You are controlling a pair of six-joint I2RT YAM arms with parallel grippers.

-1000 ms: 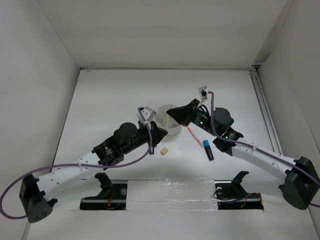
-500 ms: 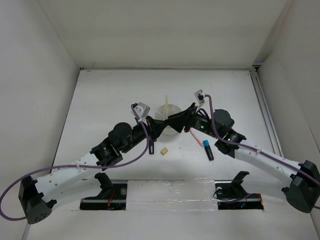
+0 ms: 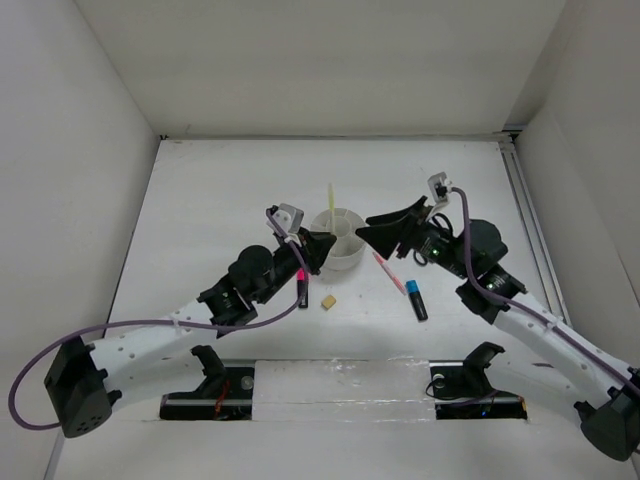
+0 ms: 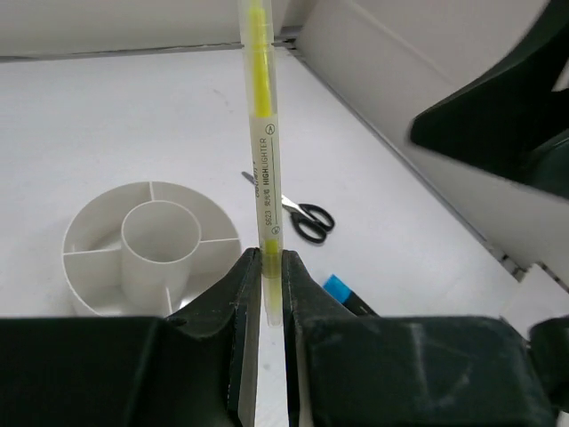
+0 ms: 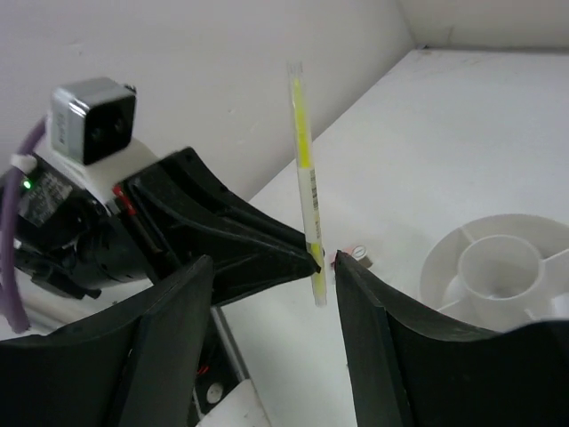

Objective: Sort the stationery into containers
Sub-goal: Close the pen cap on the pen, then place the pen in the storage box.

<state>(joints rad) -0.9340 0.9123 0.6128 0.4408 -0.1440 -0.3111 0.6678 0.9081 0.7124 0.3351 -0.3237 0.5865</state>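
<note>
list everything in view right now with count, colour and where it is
desk organizer: 1, white, round, mid-table
highlighter: 1, yellow, upright, beside the organizer
pink-capped marker: 1, black, beside the left arm
blue-capped marker: 1, black, right of the eraser
pen: 1, pink, right of the organizer
eraser: 1, tan, near side of the organizer
scissors: 1, black-handled, right of the organizer in the left wrist view
left gripper: 1, black, shut on the highlighter
right gripper: 1, black, open
</note>
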